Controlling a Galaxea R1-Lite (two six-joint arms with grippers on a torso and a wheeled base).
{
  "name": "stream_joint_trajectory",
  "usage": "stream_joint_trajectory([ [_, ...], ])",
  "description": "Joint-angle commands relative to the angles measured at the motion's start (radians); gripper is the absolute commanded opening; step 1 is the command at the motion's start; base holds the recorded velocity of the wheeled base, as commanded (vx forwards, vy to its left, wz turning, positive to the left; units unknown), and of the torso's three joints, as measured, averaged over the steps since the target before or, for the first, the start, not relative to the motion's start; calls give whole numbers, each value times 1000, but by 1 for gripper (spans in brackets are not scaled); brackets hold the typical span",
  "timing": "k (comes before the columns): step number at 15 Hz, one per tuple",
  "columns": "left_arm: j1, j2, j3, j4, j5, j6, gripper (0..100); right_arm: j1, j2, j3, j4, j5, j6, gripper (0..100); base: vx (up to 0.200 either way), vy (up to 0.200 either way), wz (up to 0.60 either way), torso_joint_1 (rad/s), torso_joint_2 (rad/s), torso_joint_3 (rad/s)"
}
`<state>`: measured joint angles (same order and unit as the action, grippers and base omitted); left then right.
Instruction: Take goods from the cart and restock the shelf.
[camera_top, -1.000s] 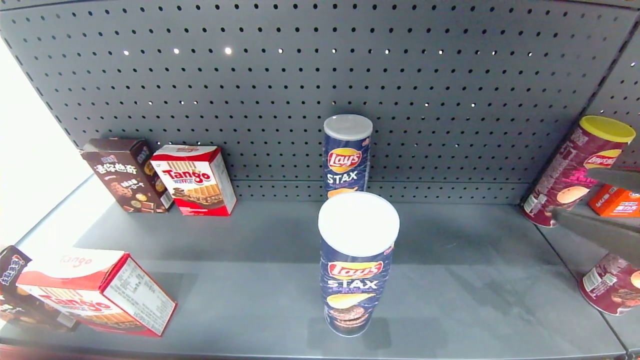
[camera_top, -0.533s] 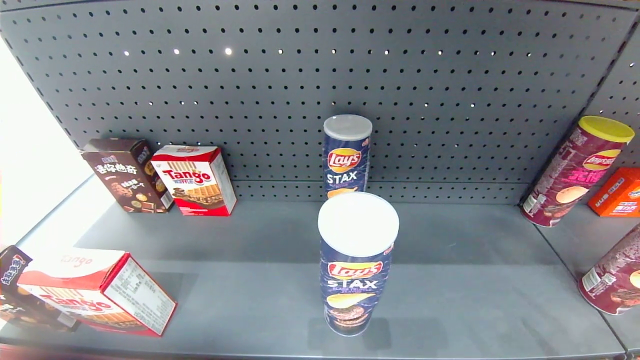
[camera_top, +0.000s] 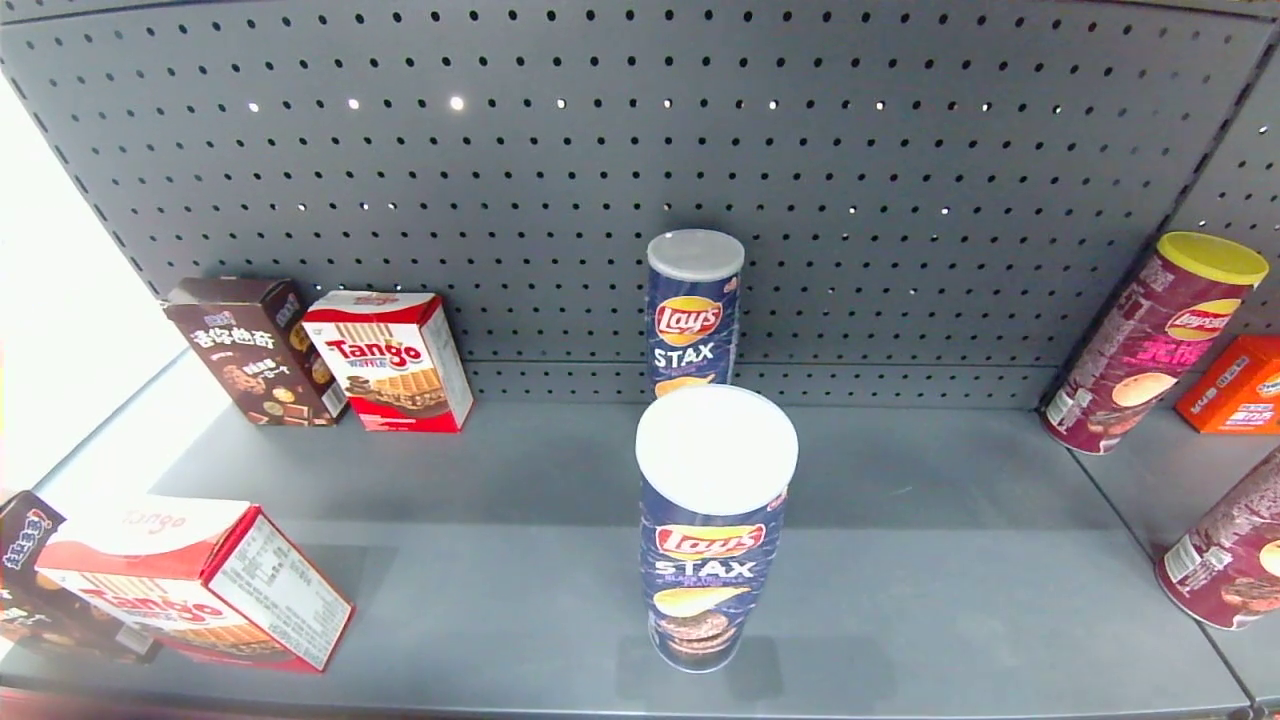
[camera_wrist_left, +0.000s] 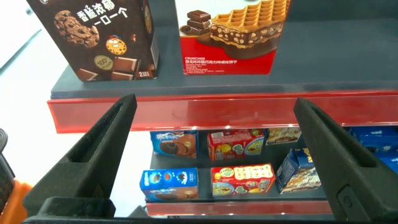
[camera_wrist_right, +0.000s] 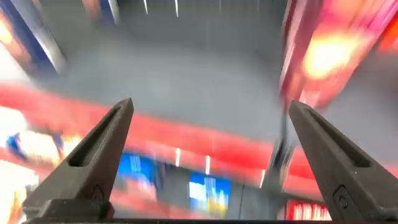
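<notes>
Two blue chip cans stand upright on the grey shelf (camera_top: 950, 560), one at the front (camera_top: 715, 530) and one at the pegboard (camera_top: 694, 310). My left gripper (camera_wrist_left: 214, 102) is open and holds nothing; it hangs in front of the shelf's red edge strip (camera_wrist_left: 217, 112), below a brown cookie box (camera_wrist_left: 99, 37) and a red wafer box (camera_wrist_left: 230, 37). My right gripper (camera_wrist_right: 209, 104) is open and holds nothing, facing a blurred grey shelf with a maroon can (camera_wrist_right: 323, 50) to one side.
At the back left stand a brown cookie box (camera_top: 250, 350) and a red wafer box (camera_top: 395, 360). Another wafer box (camera_top: 190, 585) lies front left. Maroon cans (camera_top: 1150, 345) (camera_top: 1225, 565) and an orange box (camera_top: 1235, 385) crowd the right. Lower shelves hold small boxes (camera_wrist_left: 239, 180).
One second ago my right gripper's fingers showed at the right edge of the head view beside the maroon cans; they have since drawn back out of that view. The goods have not moved.
</notes>
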<state>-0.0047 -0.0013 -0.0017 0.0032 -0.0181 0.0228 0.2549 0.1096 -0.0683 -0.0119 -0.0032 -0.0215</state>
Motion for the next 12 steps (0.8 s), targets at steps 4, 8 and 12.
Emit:
stream_joint_trajectory([
  [4,0,1,0,0,0,2,100,6,-18,68,6,-9,15,100,0,0,0,0,0,0],
  [8,0,1,-1,0,-2,3,100,7,-19,68,6,-9,15,100,0,0,0,0,0,0],
  [12,0,1,-1,1,-3,3,100,-3,-11,67,9,-8,15,100,0,0,0,0,0,0],
])
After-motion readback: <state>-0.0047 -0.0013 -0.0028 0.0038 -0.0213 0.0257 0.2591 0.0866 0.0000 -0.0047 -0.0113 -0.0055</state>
